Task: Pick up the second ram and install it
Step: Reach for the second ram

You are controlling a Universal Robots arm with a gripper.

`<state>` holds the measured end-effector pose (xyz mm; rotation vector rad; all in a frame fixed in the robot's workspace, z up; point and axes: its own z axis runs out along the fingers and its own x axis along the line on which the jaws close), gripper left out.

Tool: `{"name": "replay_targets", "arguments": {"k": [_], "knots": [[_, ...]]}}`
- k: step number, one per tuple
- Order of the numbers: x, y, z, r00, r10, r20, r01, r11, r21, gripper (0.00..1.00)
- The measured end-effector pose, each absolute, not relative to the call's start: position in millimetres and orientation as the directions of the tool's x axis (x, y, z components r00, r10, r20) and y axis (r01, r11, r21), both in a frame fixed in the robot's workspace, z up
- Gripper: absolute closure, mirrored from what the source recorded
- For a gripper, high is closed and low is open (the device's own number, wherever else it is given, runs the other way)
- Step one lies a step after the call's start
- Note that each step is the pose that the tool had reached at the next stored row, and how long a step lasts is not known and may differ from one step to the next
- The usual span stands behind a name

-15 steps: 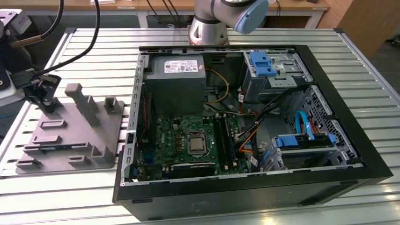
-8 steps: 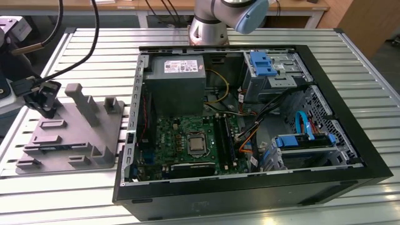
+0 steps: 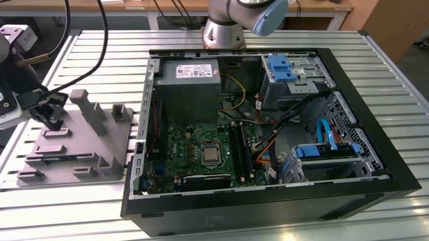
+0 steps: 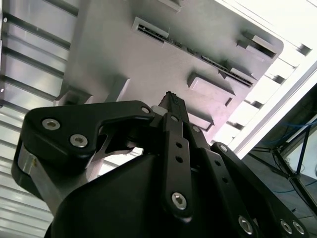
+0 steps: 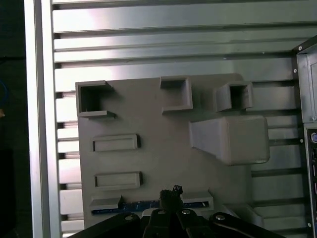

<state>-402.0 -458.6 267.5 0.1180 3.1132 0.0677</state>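
The second ram [image 3: 64,157] is a slim dark-and-blue strip standing on edge in a slot of the gray moulded tray [image 3: 100,150], at the exterior view's left. My gripper [image 3: 54,122] hangs just above that tray, a little behind the strip. In the first wrist view the ram [image 5: 131,207] runs along the tray [image 5: 163,153] edge, and the gripper [image 5: 171,192] tips sit a little to one side of it. The second wrist view shows the gripper [image 4: 171,97] with its fingers drawn together, nothing between them, and the ram [image 4: 198,53] lying in the tray [image 4: 124,64] beyond.
An open black computer case [image 3: 375,191] lies at the exterior view's right, with the green motherboard [image 3: 188,150], a power supply [image 3: 191,85] and blue drive brackets [image 3: 282,68] inside. Upright gray posts [image 3: 87,105] rise from the tray close to the gripper. Everything rests on a ribbed metal table [image 3: 107,50].
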Motion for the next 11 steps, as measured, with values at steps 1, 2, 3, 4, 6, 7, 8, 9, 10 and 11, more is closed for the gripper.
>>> {"name": "replay_targets", "arguments": {"k": [1,2,3,4,6,7,8,9,10,11], "knots": [[-402.0,-458.8,266.3,-0.997,0.076,-0.024,0.075,0.996,0.044,0.90],[-402.0,-458.9,265.0,-0.997,0.076,-0.024,0.075,0.996,0.044,0.90],[-402.0,-459.1,263.7,-0.997,0.076,-0.024,0.075,0.996,0.044,0.90],[-402.0,-459.3,262.3,-0.997,0.076,-0.024,0.075,0.996,0.044,0.90],[-402.0,-459.6,259.9,-0.997,0.076,-0.023,0.075,0.996,0.044,0.90],[-402.0,-459.7,258.7,-0.997,0.076,-0.024,0.075,0.996,0.044,0.90],[-402.0,-459.9,257.5,-0.997,0.076,-0.023,0.075,0.996,0.044,0.90],[-402.0,-460.0,256.4,-0.997,0.076,-0.023,0.075,0.996,0.044,0.90],[-402.0,-460.1,255.1,-0.997,0.076,-0.023,0.075,0.996,0.044,0.90],[-402.0,-460.3,253.8,-0.997,0.076,-0.023,0.075,0.996,0.044,0.90]]}}
